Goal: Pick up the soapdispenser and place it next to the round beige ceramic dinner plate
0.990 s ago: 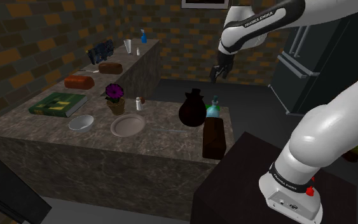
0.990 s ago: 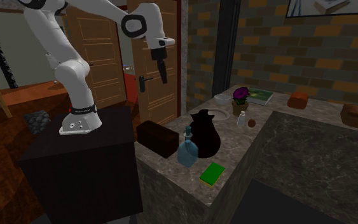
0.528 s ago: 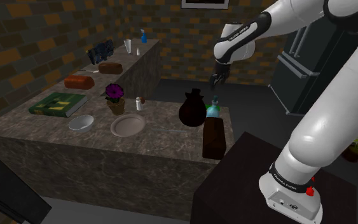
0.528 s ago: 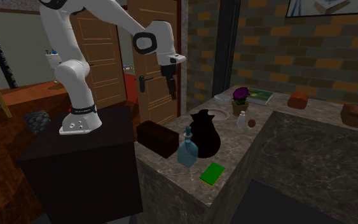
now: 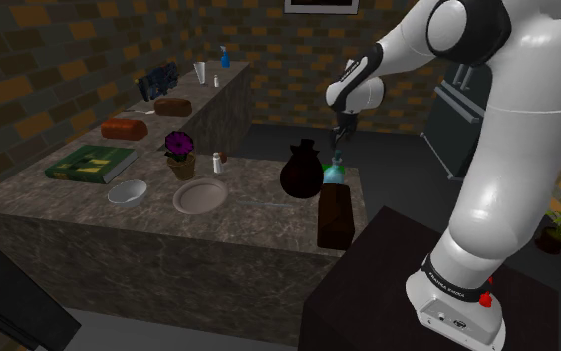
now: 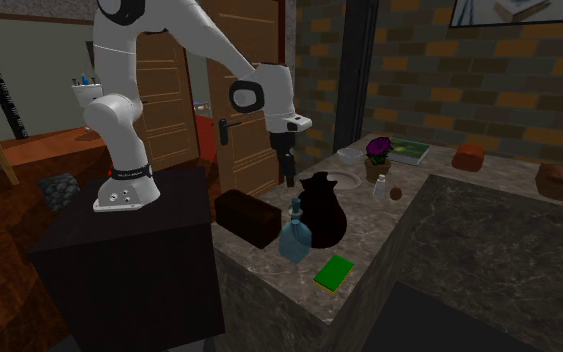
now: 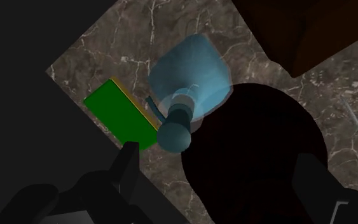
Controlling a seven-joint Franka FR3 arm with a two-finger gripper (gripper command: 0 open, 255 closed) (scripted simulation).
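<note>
As the white arm [image 5: 487, 150] had dropped over the marble counter [image 5: 248, 224] within the last second, its gripper [image 5: 337, 135] hung just above the blue soap dispenser [image 5: 334, 172], jaws wide apart and empty. That dispenser stood just beside the black vase [image 5: 301, 172], well to the shoulder view's right of the beige plate [image 5: 200, 195], so grasping seemed next.

From the shoulder camera, the brown box hides the lower part of the blue soap dispenser [image 5: 336, 172], leaving just its top in sight. On the wrist camera the brown box [image 7: 311, 32] and the fingers [image 7: 128, 167] are cut off at the picture's edge, and the dispenser's spout crosses an edge of the green card [image 7: 117, 114]. Items at the far end of the bench [image 5: 268, 214] include a blue spray bottle and a white cup.
</note>
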